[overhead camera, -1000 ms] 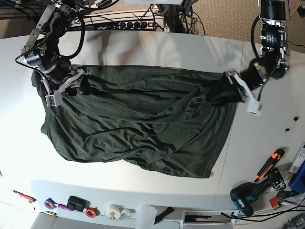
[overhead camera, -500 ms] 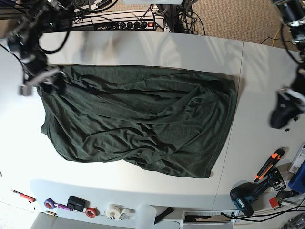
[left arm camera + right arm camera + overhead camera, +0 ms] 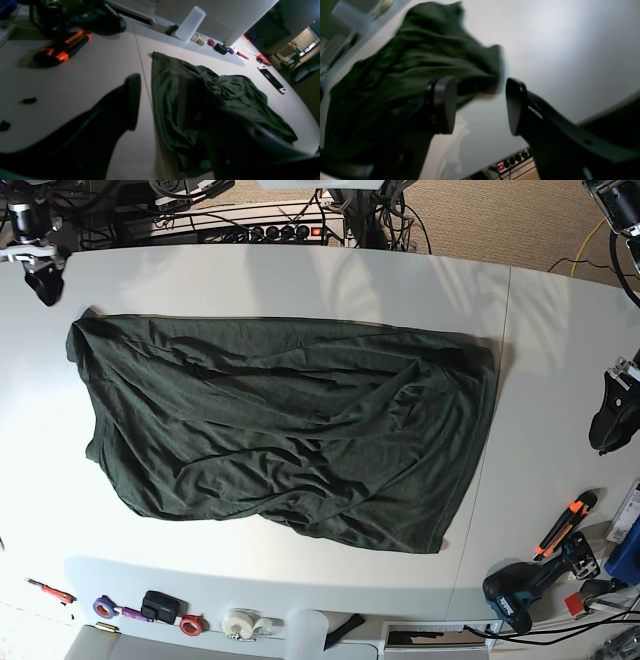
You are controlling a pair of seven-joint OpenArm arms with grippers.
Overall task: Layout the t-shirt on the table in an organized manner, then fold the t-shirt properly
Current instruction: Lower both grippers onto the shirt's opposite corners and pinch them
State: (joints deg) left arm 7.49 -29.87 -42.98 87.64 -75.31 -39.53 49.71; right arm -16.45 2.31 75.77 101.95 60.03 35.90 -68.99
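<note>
The dark green t-shirt (image 3: 290,430) lies spread across the white table (image 3: 300,280), wrinkled, with folds bunched toward its right side. My right gripper (image 3: 42,275) is off the shirt near the table's far left corner. In the right wrist view it (image 3: 480,107) is open over bare table (image 3: 557,50), with a corner of the t-shirt (image 3: 407,62) just beyond its fingers. My left gripper (image 3: 612,415) hangs at the right edge, clear of the cloth. In the left wrist view it (image 3: 160,105) is open and holds nothing, with the t-shirt (image 3: 225,100) lying ahead of it.
An orange utility knife (image 3: 565,525) and a cordless drill (image 3: 520,595) lie at the front right. Tape rolls (image 3: 240,620) and small tools line the front edge. A power strip (image 3: 290,230) with cables runs behind the table. A white cylinder (image 3: 190,23) stands at the front edge.
Both grippers have let go of the shirt's upper corners and swung outward, the right to the far left corner, the left to the right edge. The shirt now lies flat, untouched.
</note>
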